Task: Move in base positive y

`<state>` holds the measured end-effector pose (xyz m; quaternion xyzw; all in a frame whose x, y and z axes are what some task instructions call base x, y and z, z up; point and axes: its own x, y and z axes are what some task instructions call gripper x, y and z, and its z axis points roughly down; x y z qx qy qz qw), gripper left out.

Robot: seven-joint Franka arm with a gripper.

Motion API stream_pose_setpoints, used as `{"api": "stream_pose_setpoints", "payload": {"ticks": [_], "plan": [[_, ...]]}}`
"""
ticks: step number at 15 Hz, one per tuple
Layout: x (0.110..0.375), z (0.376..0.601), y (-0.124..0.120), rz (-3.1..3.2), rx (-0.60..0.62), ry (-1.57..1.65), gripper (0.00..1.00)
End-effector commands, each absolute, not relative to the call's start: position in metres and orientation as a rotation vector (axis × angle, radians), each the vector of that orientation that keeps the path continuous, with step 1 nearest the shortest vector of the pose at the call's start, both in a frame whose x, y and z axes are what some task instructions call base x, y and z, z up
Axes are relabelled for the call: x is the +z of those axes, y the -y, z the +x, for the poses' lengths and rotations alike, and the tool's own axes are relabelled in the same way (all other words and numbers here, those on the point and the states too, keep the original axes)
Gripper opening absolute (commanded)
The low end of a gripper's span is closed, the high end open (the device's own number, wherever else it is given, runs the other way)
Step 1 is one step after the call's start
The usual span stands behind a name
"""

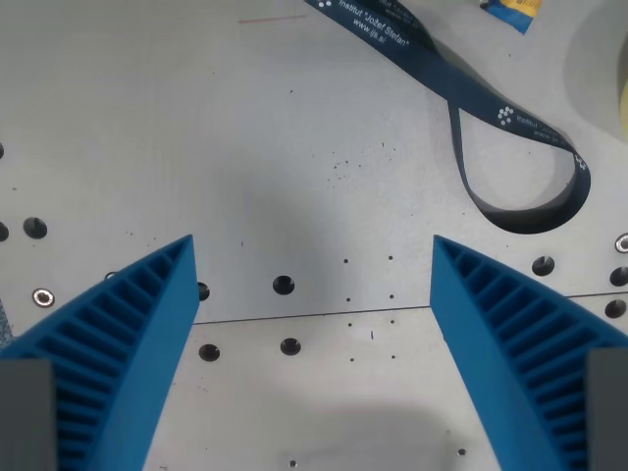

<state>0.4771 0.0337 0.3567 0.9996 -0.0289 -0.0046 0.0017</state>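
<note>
Wrist view: the gripper (312, 294) is hanging over a bare stretch of the table (245, 128), so the step in hand is judged to be a free sideways travel along base y, with nothing to pick up. The next move is calling only for a steady shift at the same height; which way y runs here cannot be told. The 2 blue fingers (128, 334) are standing wide apart, gripping and touching nothing. A dark blue strap (461, 108) is lying near the top right, well apart from them.

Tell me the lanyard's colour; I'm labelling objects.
Dark navy lanyard with white lettering, wrist view.
</note>
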Motion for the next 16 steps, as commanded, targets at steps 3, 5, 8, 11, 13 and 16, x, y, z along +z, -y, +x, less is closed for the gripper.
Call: {"api": "stream_pose_setpoints", "payload": {"ticks": [3, 5, 8, 11, 13, 16], "plan": [[0.358, 0.476, -0.049, 3.137, -0.009, 0.091, 1.00], [0.358, 0.476, -0.059, 3.137, -0.009, 0.091, 1.00], [0.358, 0.475, -0.074, 3.137, -0.009, 0.091, 1.00], [0.358, 0.474, -0.089, 3.137, -0.009, 0.091, 1.00], [0.358, 0.474, -0.099, 3.137, -0.009, 0.091, 1.00], [0.358, 0.474, -0.114, 3.137, -0.009, 0.091, 1.00]]}}
